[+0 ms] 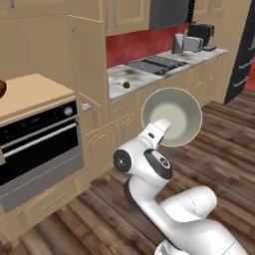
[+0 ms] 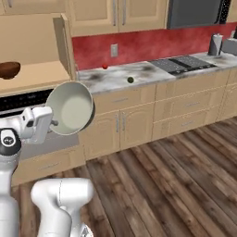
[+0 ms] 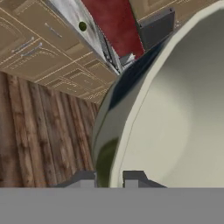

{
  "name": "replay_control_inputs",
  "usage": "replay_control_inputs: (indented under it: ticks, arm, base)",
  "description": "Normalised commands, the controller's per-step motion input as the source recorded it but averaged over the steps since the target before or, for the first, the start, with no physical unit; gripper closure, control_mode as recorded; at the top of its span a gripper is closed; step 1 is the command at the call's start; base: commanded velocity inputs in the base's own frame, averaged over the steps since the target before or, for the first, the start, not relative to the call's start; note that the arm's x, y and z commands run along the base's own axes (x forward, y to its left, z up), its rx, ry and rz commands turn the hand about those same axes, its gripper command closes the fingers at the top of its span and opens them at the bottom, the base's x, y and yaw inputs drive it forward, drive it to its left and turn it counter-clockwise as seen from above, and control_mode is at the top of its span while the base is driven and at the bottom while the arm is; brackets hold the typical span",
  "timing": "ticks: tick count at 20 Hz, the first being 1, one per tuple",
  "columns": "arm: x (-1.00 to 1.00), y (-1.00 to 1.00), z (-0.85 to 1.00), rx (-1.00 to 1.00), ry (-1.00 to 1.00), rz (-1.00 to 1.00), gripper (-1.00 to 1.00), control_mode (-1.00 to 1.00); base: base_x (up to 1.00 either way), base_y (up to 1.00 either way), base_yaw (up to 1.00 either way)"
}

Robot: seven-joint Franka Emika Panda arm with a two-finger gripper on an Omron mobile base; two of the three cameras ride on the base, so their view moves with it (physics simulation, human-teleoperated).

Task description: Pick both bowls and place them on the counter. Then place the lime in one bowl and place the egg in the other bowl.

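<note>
Claw (image 3: 110, 178) clenched on the rim of the grey-green bowl (image 1: 175, 113), one finger each side of the wall in the hand view. Bowl is held off the floor, tipped on its side with the mouth facing the cameras, in front of the beige cabinet fronts and below counter height. It isn't touching the counter (image 2: 115, 76).

Lime (image 2: 130, 79) sits on the counter, well apart from the claw, left of the cooktop (image 2: 183, 64). Small red ball (image 2: 105, 66) further back by the red wall. Wood bowl (image 2: 9, 70) is on the tan shelf (image 2: 37, 74) above the oven (image 1: 40, 132), left of the held bowl.

Can't make out an egg. No brands, labels or writing readable anywhere.
</note>
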Motion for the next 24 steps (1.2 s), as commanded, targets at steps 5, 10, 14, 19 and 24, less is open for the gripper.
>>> replay_control_inputs:
  ticks: [5,10,14,19,24]
  arm:
    - [0.0,0.0,0.0,0.0,0.0,0.0,1.0,1.0]
    - [0.0,0.0,0.0,0.0,0.0,0.0,1.0,1.0]
    - [0.0,0.0,0.0,0.0,0.0,0.0,1.0,1.0]
    - [0.0,0.0,0.0,0.0,0.0,0.0,1.0,1.0]
    - [0.0,0.0,0.0,0.0,0.0,0.0,1.0,1.0]
  base:
    - [0.56,-0.25,-0.24]
    - [0.65,-0.42,-0.14]
    - [0.74,-0.49,-0.05]
    - [0.82,-0.36,0.0]
    - [1.0,0.0,0.03]
